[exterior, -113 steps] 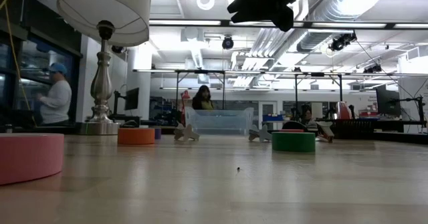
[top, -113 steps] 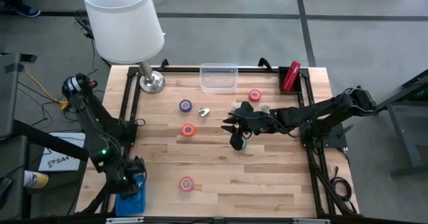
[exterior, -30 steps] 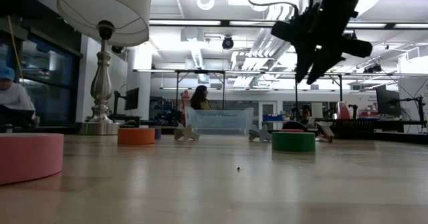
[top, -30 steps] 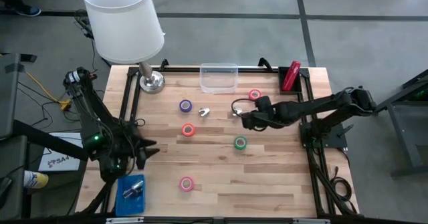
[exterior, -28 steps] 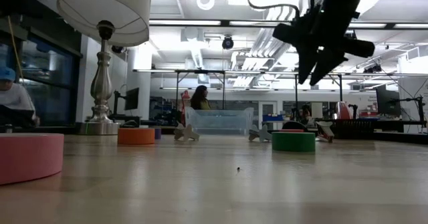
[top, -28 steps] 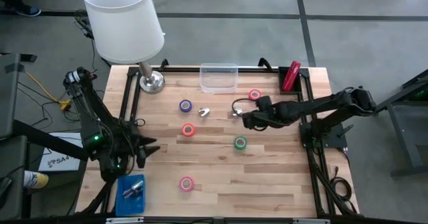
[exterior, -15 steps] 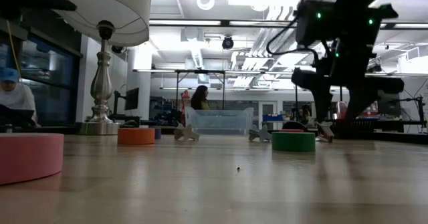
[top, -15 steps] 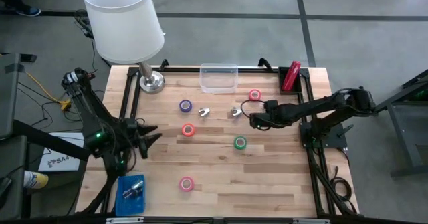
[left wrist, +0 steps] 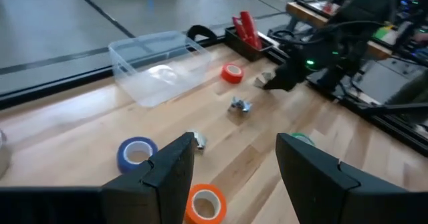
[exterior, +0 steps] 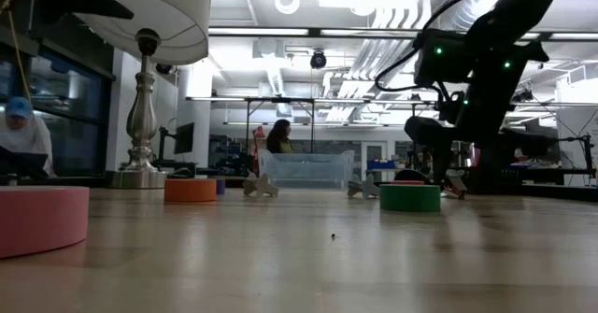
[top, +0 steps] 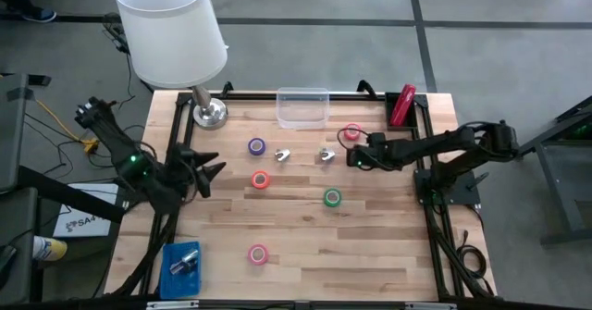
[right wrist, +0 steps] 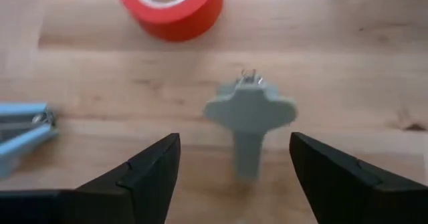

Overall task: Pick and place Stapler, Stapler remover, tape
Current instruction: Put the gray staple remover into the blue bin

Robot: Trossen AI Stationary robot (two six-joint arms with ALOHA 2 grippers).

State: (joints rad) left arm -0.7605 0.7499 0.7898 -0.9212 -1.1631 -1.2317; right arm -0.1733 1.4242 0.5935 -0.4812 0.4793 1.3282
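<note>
Stapler point(top: 401, 105) untouched at table edge, 5 tape rolls point(top: 332, 197) loose; right gripper point(right wrist: 234, 174) open, empty.

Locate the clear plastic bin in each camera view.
High view: clear bin, top-middle of the table.
Low view: centre background.
Left wrist view: beyond the orange tape roll.
Right wrist view: not in it.
Shared landmark: the orange tape roll, absent only from right wrist.
</note>
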